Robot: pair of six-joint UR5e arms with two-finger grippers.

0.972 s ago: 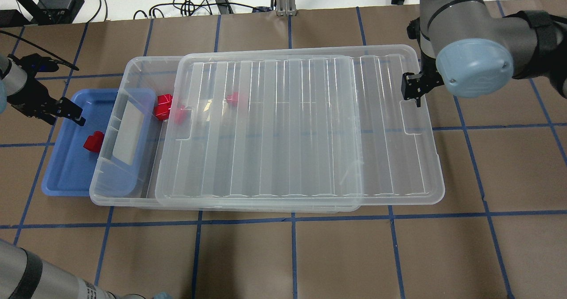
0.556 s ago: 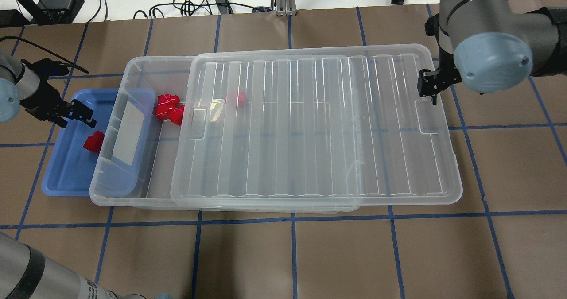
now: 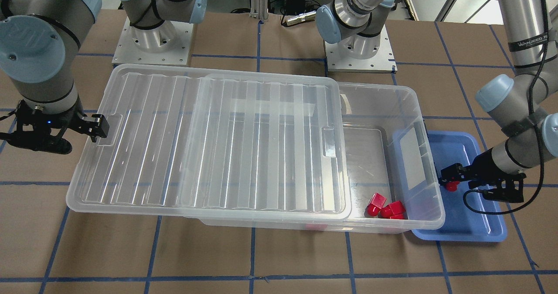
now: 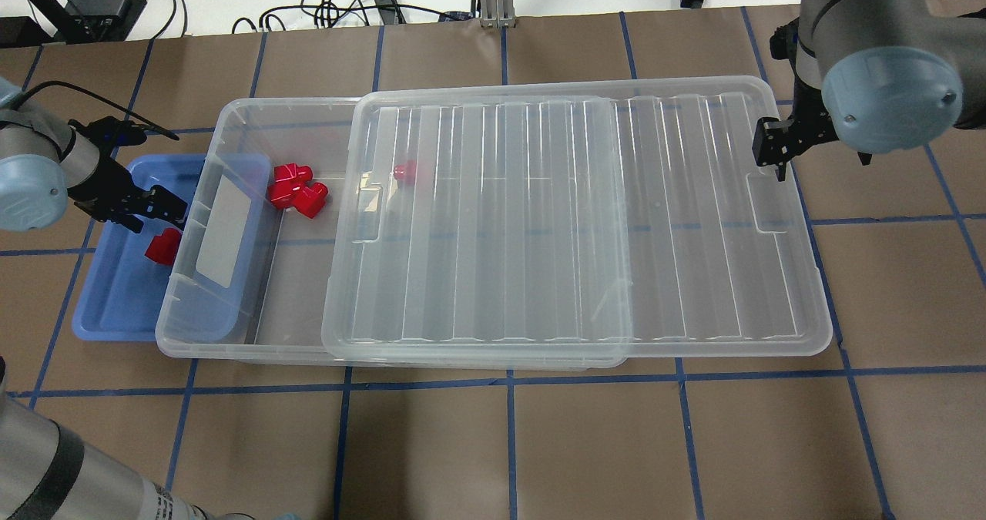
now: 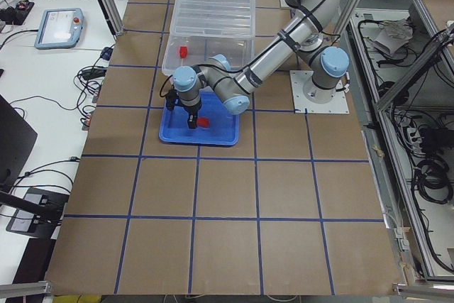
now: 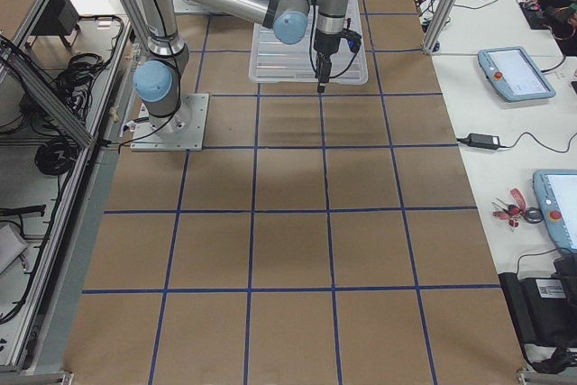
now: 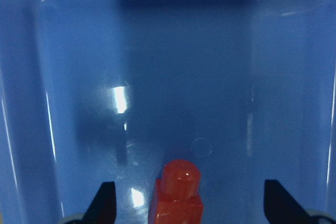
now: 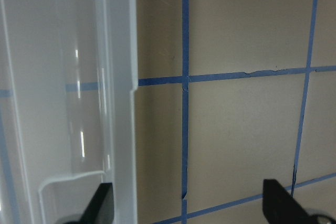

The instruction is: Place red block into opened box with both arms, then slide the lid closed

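Right now my left gripper [image 4: 169, 206] hangs low over the blue tray [image 4: 108, 304] on my left. Its fingers [image 7: 105, 205] are spread wide and hold nothing. A red block [image 7: 177, 195] lies on the tray floor between them, touching neither finger.

The left end of the clear box [image 4: 254, 105] overlaps the tray's right side. A clear ribbed lid [image 4: 578, 219] lies on the box, shifted to the right. It overhangs the box's right end and leaves the left end uncovered. Two other blocks [image 4: 296, 189] lie touching each other in the uncovered part, near the far wall. A third block [image 4: 406, 171] shows through the lid.

My right gripper [image 4: 770, 150] sits near the middle of the lid's right edge, fingers open and gripping nothing. One finger [image 8: 102, 205] is right at the lid's rim, but I cannot tell whether it touches.
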